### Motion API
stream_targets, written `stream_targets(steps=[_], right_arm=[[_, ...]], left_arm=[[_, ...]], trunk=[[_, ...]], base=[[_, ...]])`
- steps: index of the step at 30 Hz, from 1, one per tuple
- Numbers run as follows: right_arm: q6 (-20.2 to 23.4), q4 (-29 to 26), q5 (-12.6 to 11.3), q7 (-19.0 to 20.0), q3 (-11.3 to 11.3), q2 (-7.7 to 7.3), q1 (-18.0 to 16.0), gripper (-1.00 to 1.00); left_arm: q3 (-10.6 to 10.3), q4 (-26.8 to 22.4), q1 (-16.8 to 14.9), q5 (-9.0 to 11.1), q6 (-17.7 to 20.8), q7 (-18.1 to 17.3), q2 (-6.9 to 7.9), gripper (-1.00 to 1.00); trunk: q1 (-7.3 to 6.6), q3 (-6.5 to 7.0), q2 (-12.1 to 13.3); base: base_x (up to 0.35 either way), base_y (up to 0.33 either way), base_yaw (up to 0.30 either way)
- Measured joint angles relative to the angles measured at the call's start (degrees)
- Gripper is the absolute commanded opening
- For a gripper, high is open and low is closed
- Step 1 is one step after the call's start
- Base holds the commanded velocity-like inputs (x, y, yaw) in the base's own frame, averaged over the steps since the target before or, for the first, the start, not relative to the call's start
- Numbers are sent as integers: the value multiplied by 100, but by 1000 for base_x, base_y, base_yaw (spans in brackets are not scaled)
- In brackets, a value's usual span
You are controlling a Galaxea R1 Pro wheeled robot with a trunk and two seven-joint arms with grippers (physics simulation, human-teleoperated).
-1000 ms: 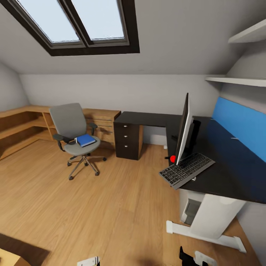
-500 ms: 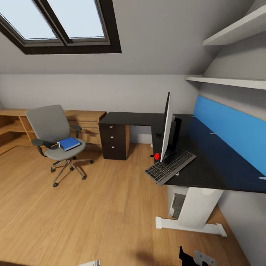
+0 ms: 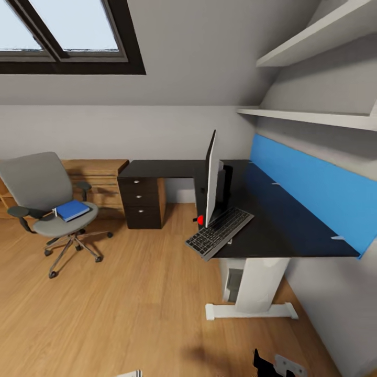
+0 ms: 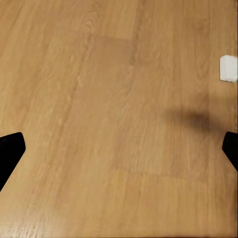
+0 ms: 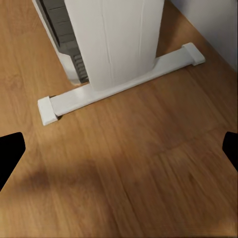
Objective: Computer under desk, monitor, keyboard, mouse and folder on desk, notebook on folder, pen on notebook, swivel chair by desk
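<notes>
The black-topped desk point(image 3: 272, 230) with its blue back panel carries the monitor point(image 3: 211, 178), seen edge-on. The keyboard point(image 3: 219, 233) lies at the monitor's foot and overhangs the desk's near edge. Under the desk, beside the white leg point(image 5: 114, 39), stands the light-grey computer point(image 3: 232, 283) point(image 5: 59, 34). At the left, apart from the desk, the grey swivel chair point(image 3: 36, 188) holds the blue folder point(image 3: 71, 210) on its seat. My left gripper point(image 4: 119, 148) and right gripper point(image 5: 119, 153) hang open over the wood floor, nothing between their fingers. Mouse, notebook and pen are out of view.
A dark drawer unit point(image 3: 141, 201) stands under the desk's far wing, with a light-wood dresser point(image 3: 99, 175) behind the chair. White shelves point(image 3: 309, 115) hang above the desk. The desk's white foot bar point(image 5: 119, 87) lies across the floor just ahead of my right gripper.
The head view has swung to the right, so chair, desk and skylight all sit further left in the picture. None of the things themselves has moved.
</notes>
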Motion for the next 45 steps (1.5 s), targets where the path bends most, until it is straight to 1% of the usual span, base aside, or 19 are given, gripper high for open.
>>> stream_targets(steps=[8, 14, 17, 20, 21, 23, 24, 25, 26, 29, 30, 31, 32, 33, 34, 35, 36, 40, 45], right_arm=[[-6, -68, 2, 3, 10, 0, -2, 100], [-7, -103, 2, 12, 12, -5, -2, 100], [-7, -107, 1, 30, 12, -7, -1, 100], [-7, -108, 0, 39, 11, -8, -1, 100], [-7, -109, 0, 42, 13, -8, -1, 100], [-7, -109, 0, 44, 15, -8, -1, 100], [-7, -109, 5, 47, 17, -8, -2, 100], [-7, -109, 7, 49, 17, -8, -2, 100], [-5, -109, 21, 52, 19, -8, -2, 100], [-6, -109, 70, 55, 19, -8, -2, 100], [-6, -108, 128, 57, 20, -7, -2, 100], [-6, -108, 162, 58, 19, -5, -2, 100], [-6, -108, 236, 58, 18, -3, -2, 100], [-6, -108, 275, 58, 15, -2, -2, 100], [-6, -108, 344, 58, 15, -1, -2, 100], [-6, -109, 376, 58, 13, -1, -2, 100], [-4, -109, 422, 58, 13, -1, -2, 100], [-4, -103, 491, 61, 11, 0, -2, 100], [-3, -101, 529, 66, 6, 0, -2, 100]], left_arm=[[65, 13, 0, 61, 6, -300, 71, 100], [170, -363, -14, 499, 155, -363, 102, 100], [178, -796, -44, 611, 581, -389, 111, 100], [184, -1321, -112, 823, 1368, -554, 115, 100], [193, -1552, -169, 1046, 1801, -713, 128, 100], [218, -1759, -243, 1353, 2209, -879, 177, 100], [274, -1896, -329, 1722, 2537, -1020, 281, 100], [302, -1949, -376, 1931, 2683, -1082, 354, 100], [345, -2023, -456, 2338, 2903, -1186, 499, 100], [393, -2098, -553, 3007, 3131, -1305, 709, 100], [409, -2143, -592, 3464, 3216, -1359, 839, 100], [416, -2168, -607, 3700, 3251, -1389, 916, 100], [425, -2209, -627, 4142, 3307, -1461, 1074, 100], [428, -2224, -634, 4374, 3336, -1512, 1165, 100], [431, -2247, -645, 4800, 3380, -1638, 1323, 100], [429, -2257, -648, 5006, 3397, -1718, 1397, 100], [428, -2268, -654, 5333, 3419, -1880, 1505, 100], [432, -2267, -660, 5735, 3440, -2163, 1644, 100], [436, -2129, -662, 5884, 3435, -2271, 1704, 100]], trunk=[[0, 0, 0], [0, 1, 0], [0, 1, 0], [0, -2, 1], [0, -3, 0], [0, -7, 0], [0, -9, 0], [0, -12, 0], [0, -14, 0], [0, -21, 0], [0, -23, 0], [0, -26, 0], [0, -28, 0], [0, -30, 0], [0, -32, 0], [0, -33, 0], [0, -34, 0], [0, -35, 0], [0, -36, 0]], base=[[0, 0, -257], [0, 0, -206], [0, 0, -186], [0, 0, -180], [0, 0, -169], [0, 0, -150], [0, 0, -131], [0, 0, -107], [0, 0, -90], [0, 0, -55], [0, 0, -29], [0, 0, -19], [0, 0, -15], [0, 0, -10], [0, 0, -8], [0, 0, -5], [0, 0, -4], [0, 0, -2], [12, 0, 0]])
